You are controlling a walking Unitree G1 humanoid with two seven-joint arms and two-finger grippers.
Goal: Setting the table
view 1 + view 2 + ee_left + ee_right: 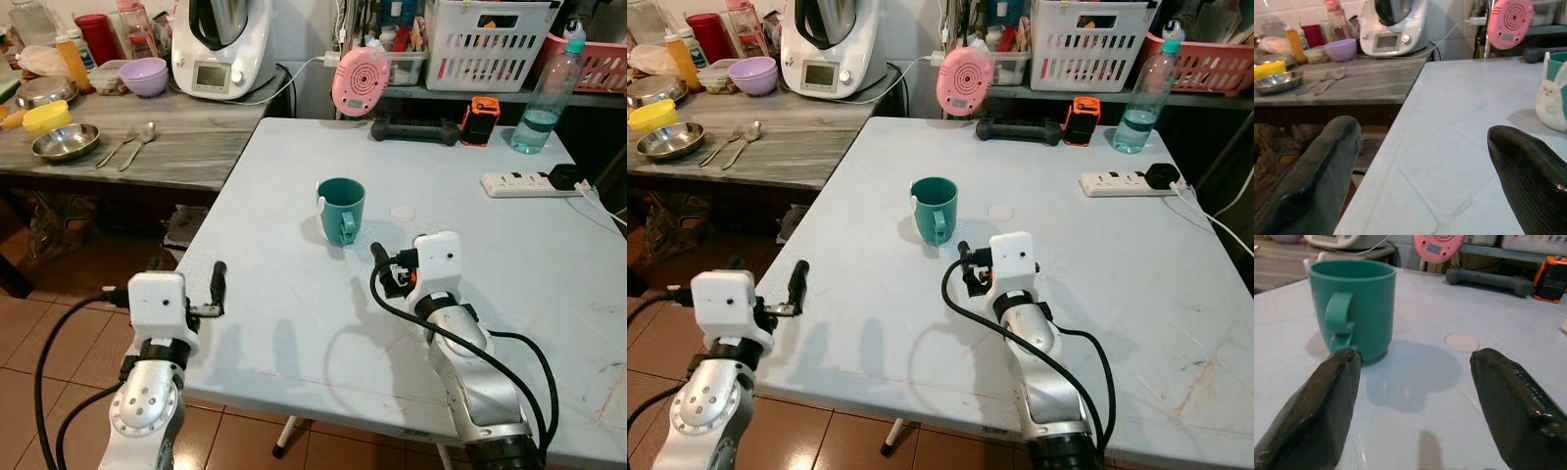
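A green mug (341,210) stands upright near the middle of the pale table (294,323), its handle turned toward the robot. In the left wrist view the mug's side shows a white picture; no words on it can be read.

The right gripper (1413,382) hovers low over the table just short of the mug, its two black fingers (1327,401) spread wide with nothing between them; neither fingertip touches the mug's handle. A small round white disc (1461,341) lies flat on the table just to the right of the mug.

The left gripper (1425,161) is at the table's left edge, well apart from the mug, jaws open and empty.

At the far side of the table lie a black dumbbell (414,129), an orange and black box (479,119), a clear water bottle (544,90) and a white power strip (518,184). A round pink gadget (360,81) stands at the back edge; its small screen is too blurred to read.

On the grey side counter (186,147) to the left are a white kitchen machine (221,44) with a small display, a purple bowl (144,75), a steel bowl (65,142), a fork and spoon (130,144) side by side, and a yellow lid (46,116). No brand or lettering is legible on any of these.
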